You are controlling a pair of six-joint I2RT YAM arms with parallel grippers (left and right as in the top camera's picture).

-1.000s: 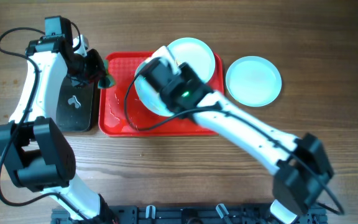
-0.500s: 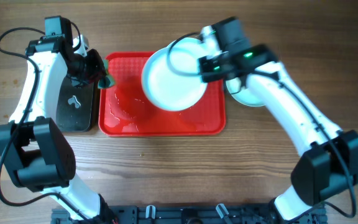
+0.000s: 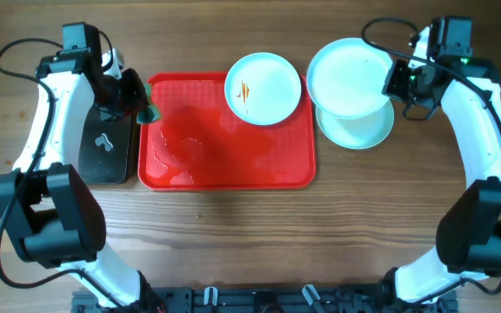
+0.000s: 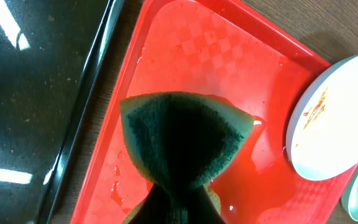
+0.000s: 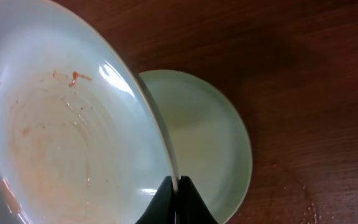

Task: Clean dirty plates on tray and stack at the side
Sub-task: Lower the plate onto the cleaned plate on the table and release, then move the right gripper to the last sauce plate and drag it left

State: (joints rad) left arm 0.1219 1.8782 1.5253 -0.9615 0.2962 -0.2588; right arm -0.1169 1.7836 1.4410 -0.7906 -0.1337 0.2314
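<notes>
The plates are now split between two places. The carried plate (image 3: 346, 76) has left the tray (image 3: 224, 165), where it sat under the right arm a second ago, and now hangs tilted over the lower plate (image 3: 359, 129), which lies on the table (image 3: 259, 235) right of the tray. The right gripper (image 3: 396, 83) is clamped on the carried plate's rim, and the right wrist view shows the rim pinched between the jaws, with faint orange traces on the plate's face (image 5: 67, 137) and the lower plate (image 5: 210, 143) just beneath. I judge this the stacking step; it only needs lowering and letting go, though the leftover smears suggest the cleaning was imperfect. The third plate (image 3: 263, 89) sits in the tray's far right corner with an orange smear, still to be wiped. The left gripper (image 3: 137, 100) has not moved and pinches the green sponge (image 4: 185, 143) above the tray's wet left edge, beside the black tray (image 3: 107, 152).
</notes>
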